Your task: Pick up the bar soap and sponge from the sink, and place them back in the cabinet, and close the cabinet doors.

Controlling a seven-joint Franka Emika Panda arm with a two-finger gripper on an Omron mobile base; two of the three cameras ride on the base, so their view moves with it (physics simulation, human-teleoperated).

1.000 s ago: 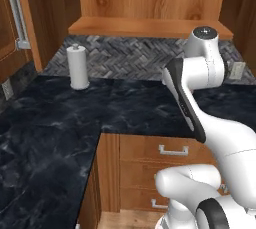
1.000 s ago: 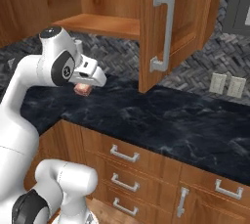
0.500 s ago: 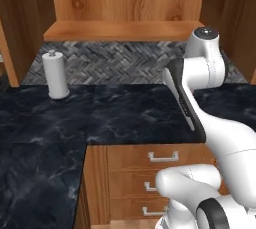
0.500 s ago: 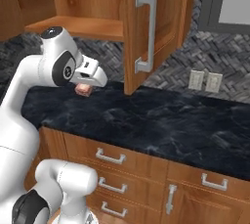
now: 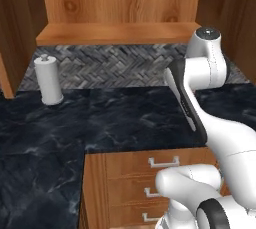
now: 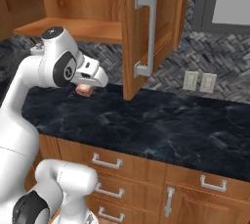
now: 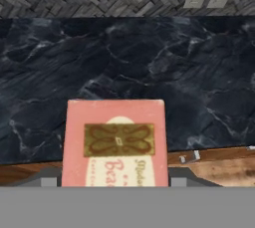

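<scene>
the small pinkish-brown rectangular bar soap (image 6: 84, 89) hung in the white arm's two-finger gripper (image 6: 88, 87), the fingers clamped on its sides; in the hand view the bar soap (image 7: 115, 143) showed its pink face with a gold ornament and script, rising between the finger tips. it was held above the dark marbled stone counter (image 6: 161, 125), clear of it, near the counter's front edge and below the shelf level.

the warm brown wood-grain wall cabinet (image 5: 120, 0) stood open ahead of the arm, its wooden shelf (image 5: 117, 33) bare across the part in view. one brown raised-panel cabinet door (image 6: 151, 27) with a vertical grey bar handle (image 6: 145, 34) stood swung out to the right of the gripper. a white paper towel roll (image 5: 49, 80) stood on the counter by the herringbone tile wall.

the step in hand looked like carrying the soap to the cabinet. the next move would call for lifting the soap above the shelf's front lip, reaching in and setting it down flat before letting go, keeping clear of the open door. the sponge and the closing of the doors would be left after that.
</scene>
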